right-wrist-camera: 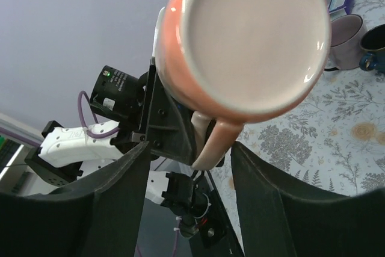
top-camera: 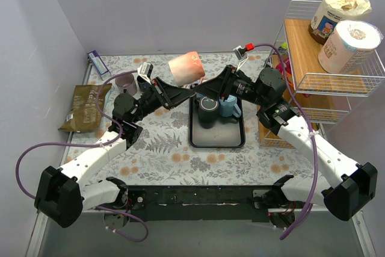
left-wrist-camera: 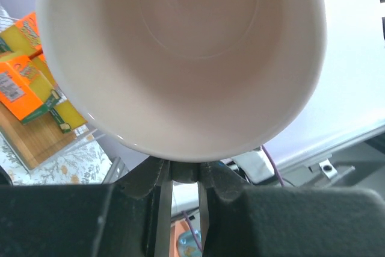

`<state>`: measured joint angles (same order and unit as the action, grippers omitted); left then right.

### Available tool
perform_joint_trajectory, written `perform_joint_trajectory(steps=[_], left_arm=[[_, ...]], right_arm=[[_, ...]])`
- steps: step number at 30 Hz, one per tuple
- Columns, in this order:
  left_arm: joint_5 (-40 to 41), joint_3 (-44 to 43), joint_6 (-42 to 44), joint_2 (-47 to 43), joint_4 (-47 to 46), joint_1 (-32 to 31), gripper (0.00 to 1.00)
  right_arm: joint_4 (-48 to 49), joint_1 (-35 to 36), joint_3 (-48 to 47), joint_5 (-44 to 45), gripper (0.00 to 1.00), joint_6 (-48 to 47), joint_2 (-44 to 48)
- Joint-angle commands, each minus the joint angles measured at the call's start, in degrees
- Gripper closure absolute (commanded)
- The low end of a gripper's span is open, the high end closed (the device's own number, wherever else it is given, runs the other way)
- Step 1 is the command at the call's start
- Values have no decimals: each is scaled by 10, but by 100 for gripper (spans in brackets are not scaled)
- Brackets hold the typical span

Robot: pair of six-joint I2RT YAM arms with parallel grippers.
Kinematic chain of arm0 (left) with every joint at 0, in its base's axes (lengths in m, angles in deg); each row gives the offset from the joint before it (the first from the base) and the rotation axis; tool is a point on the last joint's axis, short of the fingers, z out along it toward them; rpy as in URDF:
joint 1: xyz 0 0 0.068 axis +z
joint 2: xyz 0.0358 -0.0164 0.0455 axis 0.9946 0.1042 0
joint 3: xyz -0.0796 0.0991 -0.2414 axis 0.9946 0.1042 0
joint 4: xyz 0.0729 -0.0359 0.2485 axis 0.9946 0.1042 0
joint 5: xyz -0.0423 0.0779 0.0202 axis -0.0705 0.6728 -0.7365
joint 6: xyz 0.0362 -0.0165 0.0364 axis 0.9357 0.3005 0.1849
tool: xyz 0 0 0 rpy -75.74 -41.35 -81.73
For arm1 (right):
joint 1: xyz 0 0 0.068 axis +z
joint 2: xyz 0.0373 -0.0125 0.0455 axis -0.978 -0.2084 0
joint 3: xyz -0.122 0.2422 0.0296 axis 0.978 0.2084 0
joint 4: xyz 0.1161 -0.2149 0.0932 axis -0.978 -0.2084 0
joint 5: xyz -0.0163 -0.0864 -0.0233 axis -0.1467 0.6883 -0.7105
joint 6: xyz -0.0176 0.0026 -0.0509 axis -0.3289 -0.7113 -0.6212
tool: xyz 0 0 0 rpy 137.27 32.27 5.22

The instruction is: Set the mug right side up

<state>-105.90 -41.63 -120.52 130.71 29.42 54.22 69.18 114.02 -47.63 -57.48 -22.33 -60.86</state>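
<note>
The orange-pink mug (top-camera: 187, 68) is held in the air on its side, above the back of the table. My left gripper (top-camera: 194, 90) is shut on its handle. In the left wrist view the mug's open white inside (left-wrist-camera: 180, 52) fills the frame, and my left gripper (left-wrist-camera: 184, 171) pinches the handle just below the rim. In the right wrist view the mug's flat base (right-wrist-camera: 255, 37) faces the camera and its handle (right-wrist-camera: 218, 139) hangs down. My right gripper (right-wrist-camera: 191, 154) is open, its fingers either side of the handle, touching nothing.
A black tray (top-camera: 207, 141) at the table's middle holds a dark green mug (top-camera: 209, 110) and a blue mug (top-camera: 229, 106). A lilac mug (top-camera: 126, 83) and a brown packet (top-camera: 84, 106) lie at the left. A wire rack (top-camera: 328, 79) with a paper roll (top-camera: 349, 46) stands at the right.
</note>
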Motion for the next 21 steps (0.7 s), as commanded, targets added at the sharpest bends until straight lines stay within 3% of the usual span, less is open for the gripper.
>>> perform_joint_trajectory(steps=[1, 7, 11, 21], left_arm=[[59, -19, 24, -42, 4, 4, 100], [114, -63, 113, -57, 137, 4, 100], [180, -132, 225, -46, 312, 4, 100], [393, -313, 479, 99, 608, 4, 100]], right_arm=[[12, -1, -2, 12, 35, -21, 17], [-37, -1, -8, 32, 28, -34, 18], [-97, -3, -13, 63, 28, -50, 28], [-229, -5, -5, 142, 27, -79, 64]])
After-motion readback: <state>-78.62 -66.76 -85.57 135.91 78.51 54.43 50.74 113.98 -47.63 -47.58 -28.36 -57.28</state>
